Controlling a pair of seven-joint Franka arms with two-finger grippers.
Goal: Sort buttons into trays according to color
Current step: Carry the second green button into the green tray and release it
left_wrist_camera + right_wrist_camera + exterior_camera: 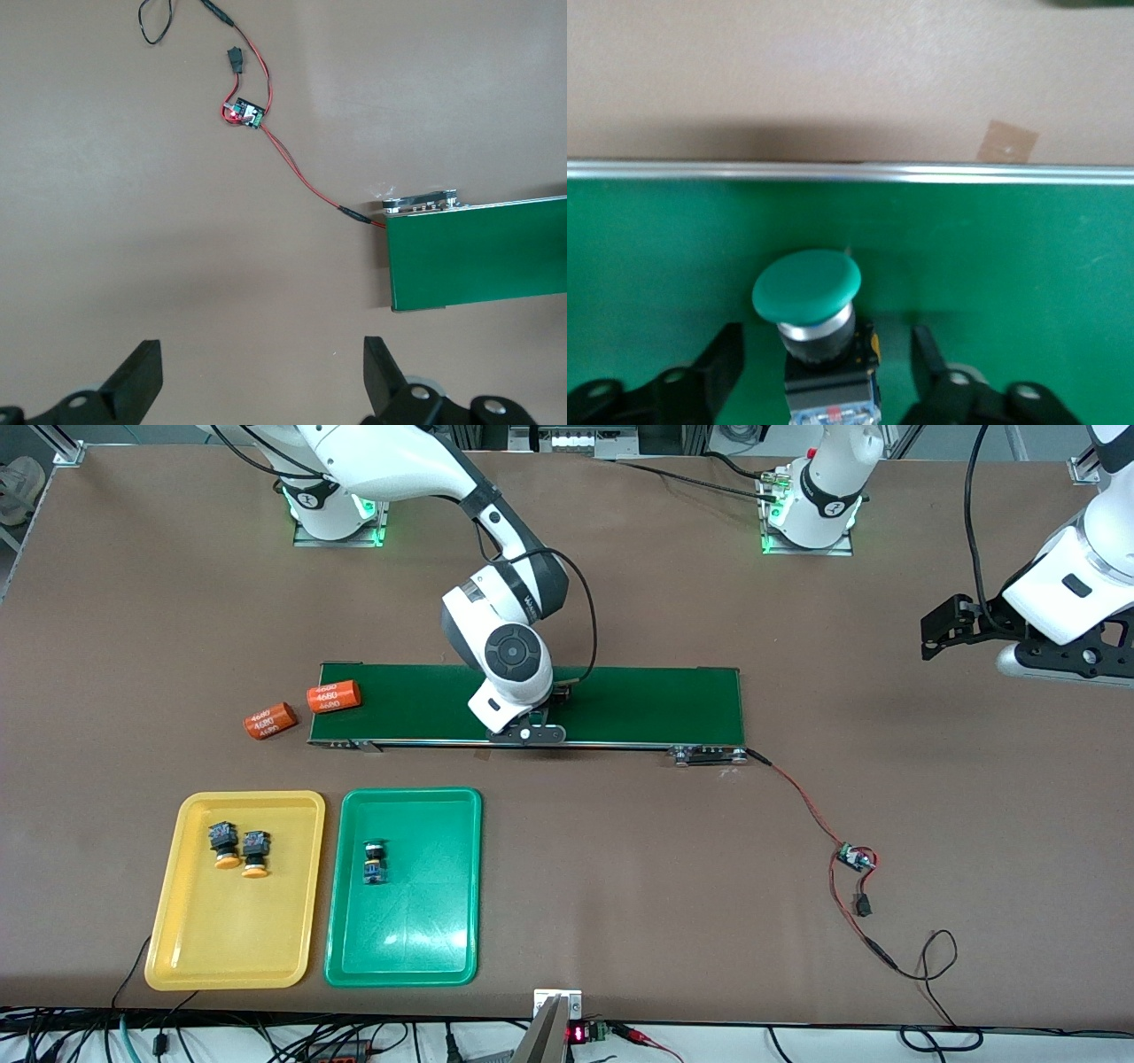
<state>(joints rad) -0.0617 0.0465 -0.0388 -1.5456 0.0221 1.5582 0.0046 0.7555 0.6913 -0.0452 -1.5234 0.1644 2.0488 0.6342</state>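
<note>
A green-capped button [808, 285] lies on the dark-green conveyor belt [647, 704], its black-and-blue body between the fingers of my right gripper [827, 341]. The fingers stand open, with a gap on each side of the body. In the front view the right hand [518, 691] covers this button. Two yellow-capped buttons [224, 846] [255, 855] lie in the yellow tray [168, 921]. One green-capped button [376, 861] lies in the green tray [416, 930]. My left gripper [263, 367] waits open over bare table past the belt's end, also seen as left gripper [935, 631].
Two orange cylinders with white print, one [334, 696] on the belt's end toward the right arm, one [270, 721] on the table beside it. A small circuit board [855, 858] with red wires lies toward the left arm's end. The trays sit side by side nearer the front camera than the belt.
</note>
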